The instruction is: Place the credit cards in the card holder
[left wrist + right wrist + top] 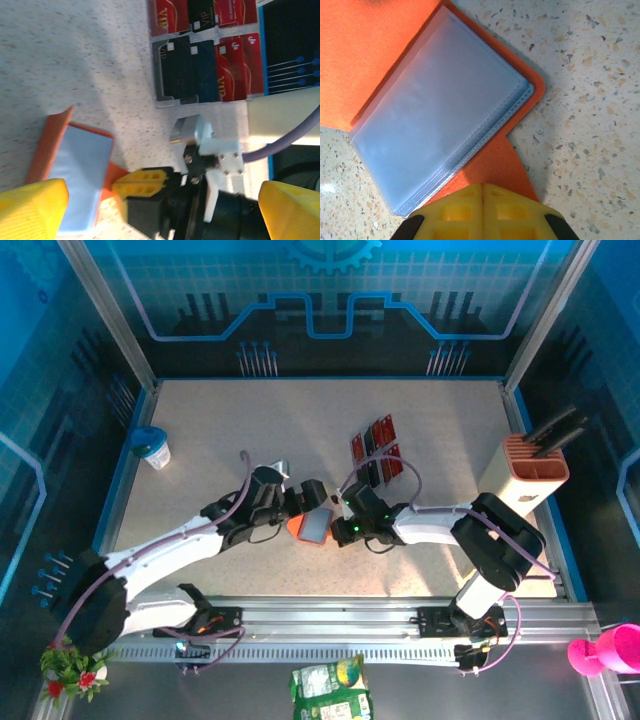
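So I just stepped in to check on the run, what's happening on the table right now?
The card holder lies open on the table between the two arms, sleeves up. The right gripper is shut, its tips on the holder's orange flap. The left gripper hangs open by the holder, holding nothing. The credit cards, red and black, lie in rows farther back; no card shows in the sleeves.

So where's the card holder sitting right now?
In the top view the card holder lies open mid-table, between the left claw and the right claw, on the near side of the credit cards.
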